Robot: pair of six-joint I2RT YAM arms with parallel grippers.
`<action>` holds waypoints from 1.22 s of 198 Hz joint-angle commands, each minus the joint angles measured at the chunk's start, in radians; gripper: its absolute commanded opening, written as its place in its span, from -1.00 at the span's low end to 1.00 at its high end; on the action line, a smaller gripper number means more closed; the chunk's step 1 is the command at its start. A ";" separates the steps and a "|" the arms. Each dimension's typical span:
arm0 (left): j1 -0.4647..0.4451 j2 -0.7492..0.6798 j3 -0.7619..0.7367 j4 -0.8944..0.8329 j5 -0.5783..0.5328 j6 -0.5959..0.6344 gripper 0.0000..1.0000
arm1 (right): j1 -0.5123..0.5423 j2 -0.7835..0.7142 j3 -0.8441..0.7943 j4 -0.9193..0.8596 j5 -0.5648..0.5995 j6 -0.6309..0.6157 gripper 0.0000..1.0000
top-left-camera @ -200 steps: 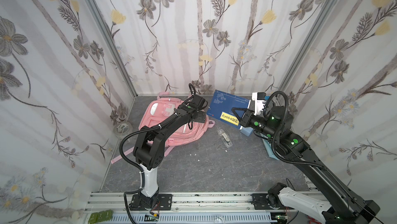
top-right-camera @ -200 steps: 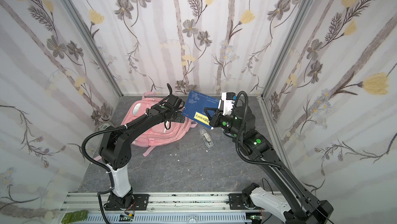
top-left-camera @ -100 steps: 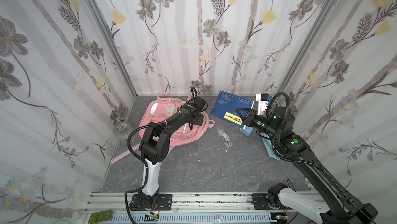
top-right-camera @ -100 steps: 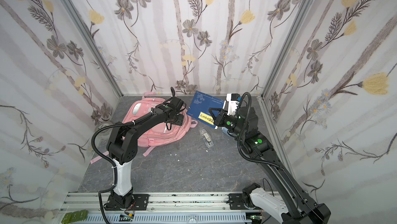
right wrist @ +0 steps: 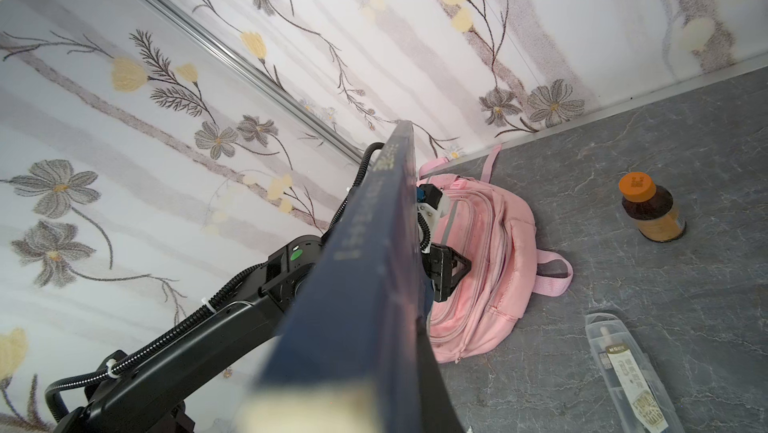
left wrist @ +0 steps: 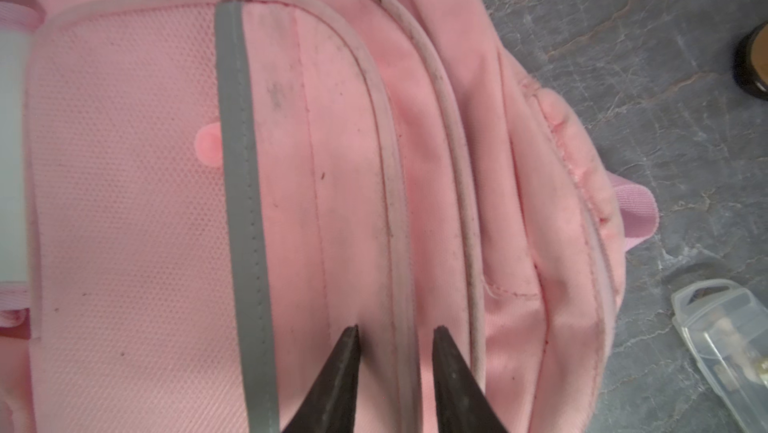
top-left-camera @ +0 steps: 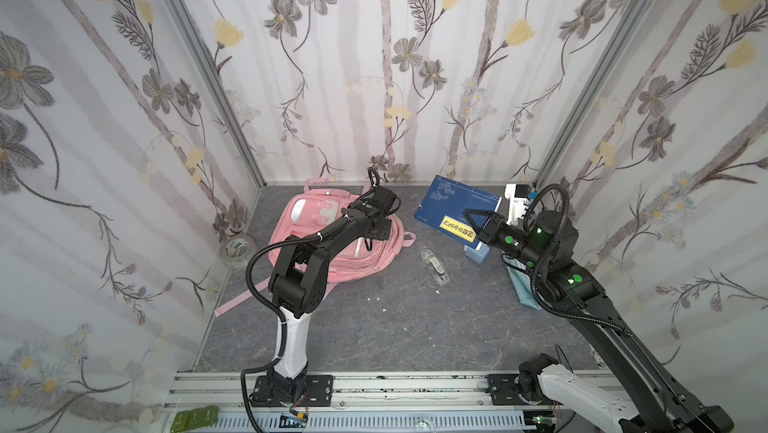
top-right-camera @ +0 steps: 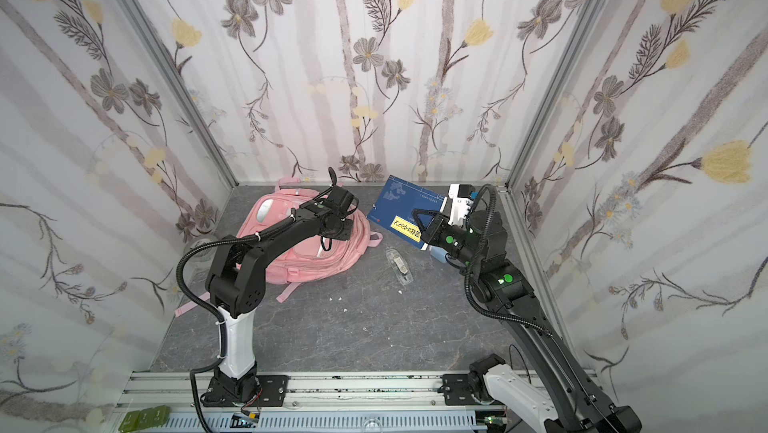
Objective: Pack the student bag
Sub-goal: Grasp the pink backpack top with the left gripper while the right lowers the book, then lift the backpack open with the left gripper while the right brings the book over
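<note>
Student bag [top-left-camera: 365, 262] lies flat at the far left, apparently zipped, with nothing visibly packed. Left gripper [left wrist: 395, 329] hovers on it, jaws narrow astride a piping seam, and whether it grips is unclear. Right gripper [top-left-camera: 467, 219] clamps a blue book [top-left-camera: 453, 202] aloft at the far right, while a clear pen case [top-left-camera: 434, 266] lies unpacked.

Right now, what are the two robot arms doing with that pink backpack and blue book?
The right gripper holds the blue book in the air, near the pink backpack. The left gripper rests its tips on the backpack's front seam, jaws narrow; whether they pinch it is unclear.
</note>
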 commanded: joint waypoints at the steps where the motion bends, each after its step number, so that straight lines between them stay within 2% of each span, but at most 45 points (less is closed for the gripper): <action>1: 0.000 0.009 -0.002 0.019 0.003 -0.012 -0.49 | -0.003 0.008 0.018 0.064 -0.021 0.015 -1.00; 12: 0.000 0.014 0.004 0.013 -0.002 -0.010 -0.46 | -0.005 0.008 0.020 0.064 -0.023 0.014 -1.00; 25: 0.000 0.022 0.016 0.002 -0.012 -0.007 -0.17 | -0.008 0.008 0.019 0.064 -0.021 0.014 -1.00; 36: 0.000 0.033 0.028 -0.014 -0.022 0.003 -0.14 | -0.010 0.010 0.017 0.064 -0.021 0.015 -1.00; 70: 0.000 0.044 0.040 -0.042 -0.080 0.007 -0.41 | -0.014 0.015 0.020 0.067 -0.023 0.027 -1.00; 102: 0.000 -0.011 0.006 -0.004 -0.125 0.011 -1.00 | -0.014 0.005 0.004 0.082 -0.008 0.045 -1.00; 176: 0.000 -0.152 0.052 -0.020 -0.113 0.040 -1.00 | -0.015 0.022 -0.059 0.186 -0.034 0.156 -1.00; 209: 0.000 -0.265 0.037 -0.017 -0.158 0.047 -1.00 | -0.014 0.044 -0.066 0.192 -0.050 0.176 -1.00; 241: 0.003 -0.377 0.004 0.015 -0.145 0.072 -1.00 | -0.011 0.102 -0.066 0.213 -0.097 0.192 -1.00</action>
